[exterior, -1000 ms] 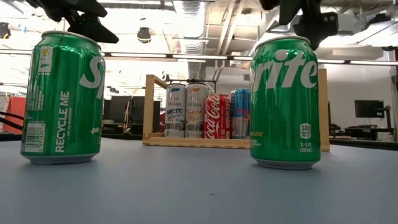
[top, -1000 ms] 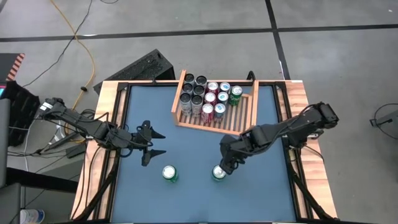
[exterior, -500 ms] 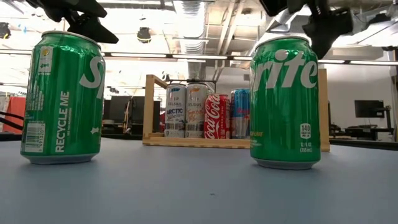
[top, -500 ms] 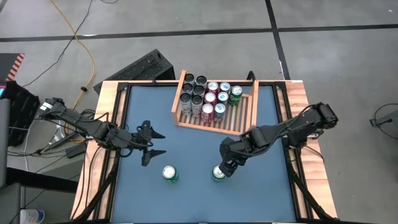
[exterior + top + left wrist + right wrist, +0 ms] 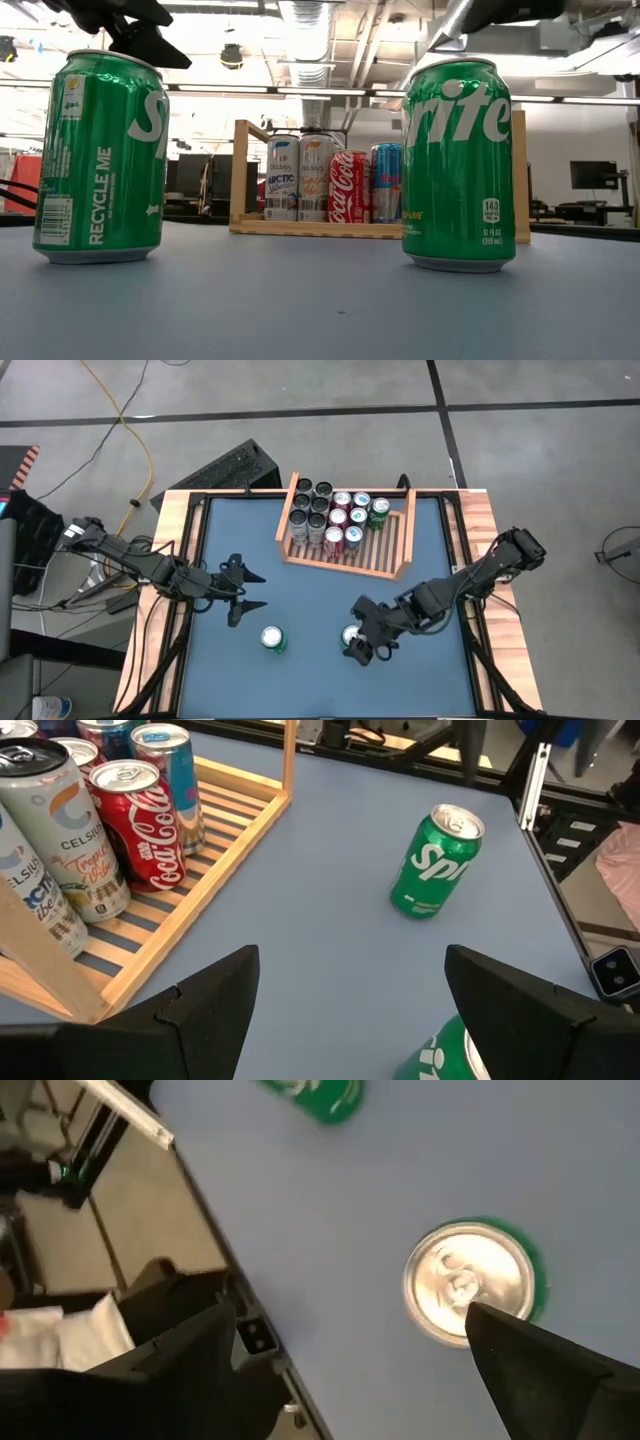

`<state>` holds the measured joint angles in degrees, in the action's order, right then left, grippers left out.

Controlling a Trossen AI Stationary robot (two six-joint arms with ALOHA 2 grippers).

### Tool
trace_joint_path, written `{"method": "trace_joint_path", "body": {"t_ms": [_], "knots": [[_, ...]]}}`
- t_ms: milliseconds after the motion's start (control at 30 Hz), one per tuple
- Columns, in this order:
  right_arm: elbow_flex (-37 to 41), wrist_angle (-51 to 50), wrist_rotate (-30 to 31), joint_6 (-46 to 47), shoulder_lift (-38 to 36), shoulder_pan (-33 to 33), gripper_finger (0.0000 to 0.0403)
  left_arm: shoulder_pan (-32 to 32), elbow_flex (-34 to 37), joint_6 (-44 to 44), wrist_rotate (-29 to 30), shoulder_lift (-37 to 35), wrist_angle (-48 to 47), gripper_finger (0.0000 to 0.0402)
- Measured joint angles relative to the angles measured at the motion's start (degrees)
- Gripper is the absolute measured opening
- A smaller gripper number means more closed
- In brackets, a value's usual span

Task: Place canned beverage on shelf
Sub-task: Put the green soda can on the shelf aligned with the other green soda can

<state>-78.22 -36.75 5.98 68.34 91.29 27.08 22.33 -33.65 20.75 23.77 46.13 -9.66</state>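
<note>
Two green Sprite cans stand upright on the blue table near its front: the left can [image 5: 272,640] [image 5: 100,160] and the right can [image 5: 352,637] [image 5: 460,165] [image 5: 468,1283]. The wooden shelf [image 5: 398,560] [image 5: 240,175] lies at the far middle, with several cans standing in its left part. My right gripper [image 5: 364,648] [image 5: 348,1315] hovers open over the right can's near side, above its top, touching nothing. My left gripper [image 5: 258,591] [image 5: 350,970] waits open at the left, farther back than the left can.
The right part of the shelf's slatted base [image 5: 385,545] is bare. Blue table top [image 5: 300,590] lies open between the shelf and the two cans. Black rails border the blue table top. A black keyboard-like object [image 5: 230,468] sits beyond the far left corner.
My right gripper has swung from the far side of the right can toward the table's near edge, turning as it went, and now hovers over the can's near side. In the low view it has left the space above the can. Both cans stay in place.
</note>
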Motion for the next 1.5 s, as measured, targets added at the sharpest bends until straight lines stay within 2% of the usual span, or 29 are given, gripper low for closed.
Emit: {"method": "trace_joint_path", "body": {"t_ms": [500,867,1100,1333,1500], "knots": [[0.0,-2.1,1.8,-1.5,0.0,-4.3,0.0382,0.0,0.0,0.0,0.0,0.0,0.1,0.0306],[0.0,-2.4,-3.1,-5.8,0.0,-5.9,0.0382,0.0,0.0,0.0,0.0,0.0,-1.4,0.0306],[-0.1,-6.1,-6.1,-6.9,0.0,-6.5,0.0382,0.0,0.0,0.0,0.0,0.0,-1.5,0.0306],[-7.5,-13.5,-6.5,-8.7,0.0,-6.4,0.0382,0.0,0.0,0.0,0.0,0.0,-1.4,0.0306],[-13.2,-18.1,-3.5,-10.3,0.3,-5.5,0.0382,0.0,0.0,0.0,0.0,0.0,-1.4,0.0306]]}}
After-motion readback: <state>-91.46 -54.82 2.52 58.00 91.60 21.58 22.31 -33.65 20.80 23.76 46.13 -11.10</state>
